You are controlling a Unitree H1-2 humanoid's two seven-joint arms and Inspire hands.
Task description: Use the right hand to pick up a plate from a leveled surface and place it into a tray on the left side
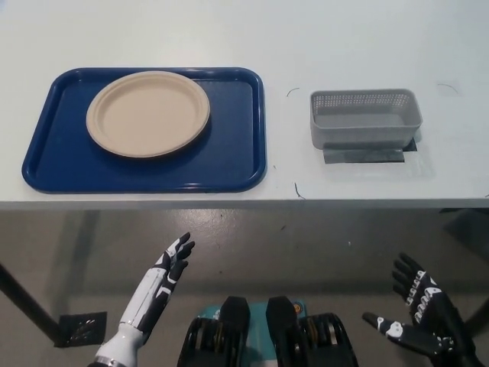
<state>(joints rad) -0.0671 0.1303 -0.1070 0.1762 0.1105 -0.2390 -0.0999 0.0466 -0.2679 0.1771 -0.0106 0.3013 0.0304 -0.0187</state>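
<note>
White table (229, 30) w/ plate (147, 114) in tray (46, 164); right hand (422, 319) empty, fingers together, well below

The white left hand (172, 260) is low on the left side. Its arm comes up from the bottom, and the hand points up and a bit to the right. The fingers are straight and close together, and it holds nothing. The black right hand (422, 315) is low in the near right corner. Its palm faces up and to the left, and its fingers are close together, with the thumb out. It holds nothing. The two hands are well apart.
</note>
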